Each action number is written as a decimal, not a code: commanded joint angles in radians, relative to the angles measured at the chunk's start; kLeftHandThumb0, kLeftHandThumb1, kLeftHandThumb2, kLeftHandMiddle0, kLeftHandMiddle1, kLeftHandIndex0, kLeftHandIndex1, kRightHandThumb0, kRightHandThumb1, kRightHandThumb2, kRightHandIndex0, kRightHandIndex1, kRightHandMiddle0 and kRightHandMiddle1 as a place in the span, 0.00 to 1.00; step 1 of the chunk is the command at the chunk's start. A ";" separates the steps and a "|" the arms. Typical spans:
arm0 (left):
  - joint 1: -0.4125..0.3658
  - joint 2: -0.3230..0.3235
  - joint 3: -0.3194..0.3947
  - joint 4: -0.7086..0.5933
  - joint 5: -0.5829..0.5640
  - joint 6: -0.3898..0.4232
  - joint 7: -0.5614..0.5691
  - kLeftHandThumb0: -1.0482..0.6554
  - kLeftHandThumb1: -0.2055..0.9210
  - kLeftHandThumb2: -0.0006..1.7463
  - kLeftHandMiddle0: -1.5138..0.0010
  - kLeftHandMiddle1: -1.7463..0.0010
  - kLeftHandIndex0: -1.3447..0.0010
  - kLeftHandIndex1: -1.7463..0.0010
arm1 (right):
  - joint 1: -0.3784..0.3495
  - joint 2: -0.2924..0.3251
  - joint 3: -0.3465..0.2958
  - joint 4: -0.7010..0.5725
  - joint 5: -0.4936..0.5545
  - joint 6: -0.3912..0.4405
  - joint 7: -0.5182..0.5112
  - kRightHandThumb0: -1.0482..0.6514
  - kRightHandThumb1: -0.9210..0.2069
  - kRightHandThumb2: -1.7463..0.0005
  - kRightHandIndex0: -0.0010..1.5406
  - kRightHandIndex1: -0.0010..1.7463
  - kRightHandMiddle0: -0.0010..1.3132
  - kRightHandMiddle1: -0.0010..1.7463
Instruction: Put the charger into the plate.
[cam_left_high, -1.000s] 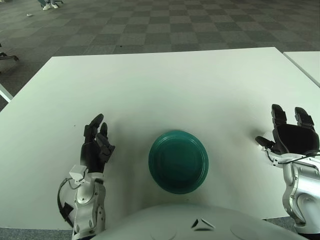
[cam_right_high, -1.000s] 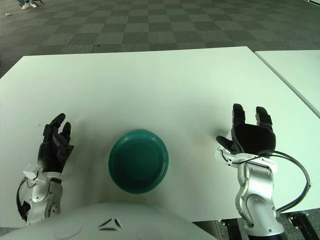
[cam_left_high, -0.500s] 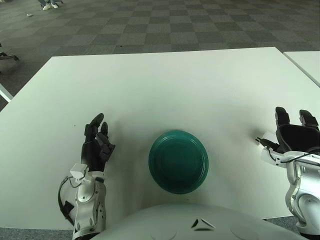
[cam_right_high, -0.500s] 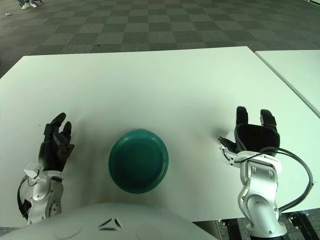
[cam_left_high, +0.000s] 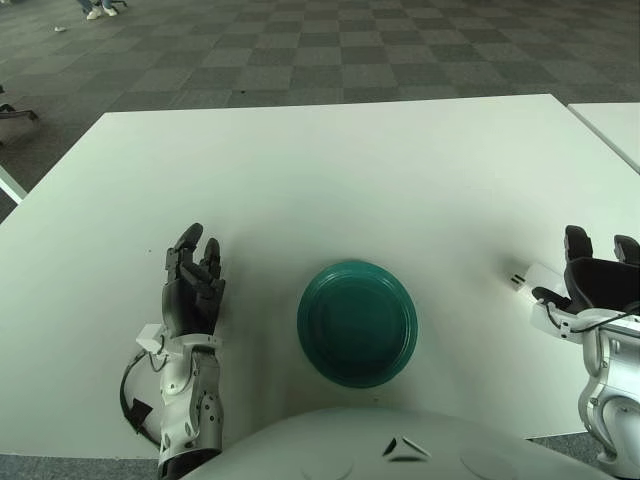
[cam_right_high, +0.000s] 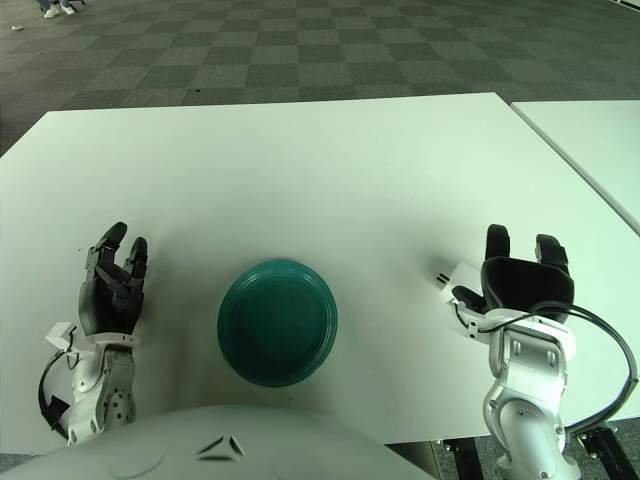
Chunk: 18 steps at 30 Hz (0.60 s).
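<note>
A dark green plate (cam_left_high: 356, 322) sits on the white table (cam_left_high: 330, 180) near its front edge, in front of me. A small white charger (cam_right_high: 460, 275) with its prongs pointing left lies on the table to the right of the plate. My right hand (cam_right_high: 524, 283) hovers just right of and nearer than the charger, fingers spread and holding nothing, partly covering its near end. To the left of the plate my left hand (cam_left_high: 192, 288) is raised with its fingers up and relaxed, holding nothing.
A second white table (cam_right_high: 590, 150) stands to the right across a narrow gap. Grey checkered floor lies beyond the far edge. My torso fills the bottom of both views.
My right hand has drawn back toward me and slightly right, uncovering the white charger. My left hand has turned a little and shifted slightly farther away.
</note>
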 joint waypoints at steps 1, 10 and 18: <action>-0.016 -0.005 0.000 0.005 0.007 -0.040 -0.020 0.06 1.00 0.60 0.74 0.97 1.00 0.42 | 0.009 -0.004 -0.020 0.003 0.014 -0.017 0.004 0.00 0.00 0.52 0.12 0.03 0.01 0.01; -0.008 0.011 -0.002 0.001 0.020 -0.054 -0.038 0.06 1.00 0.60 0.75 0.97 1.00 0.41 | 0.036 -0.007 -0.036 0.026 0.037 -0.045 0.020 0.00 0.00 0.57 0.14 0.03 0.02 0.03; 0.001 0.011 -0.003 -0.009 0.017 -0.059 -0.048 0.06 1.00 0.60 0.75 0.97 1.00 0.42 | 0.024 -0.017 -0.038 0.086 0.077 -0.062 0.008 0.00 0.00 0.59 0.14 0.02 0.00 0.04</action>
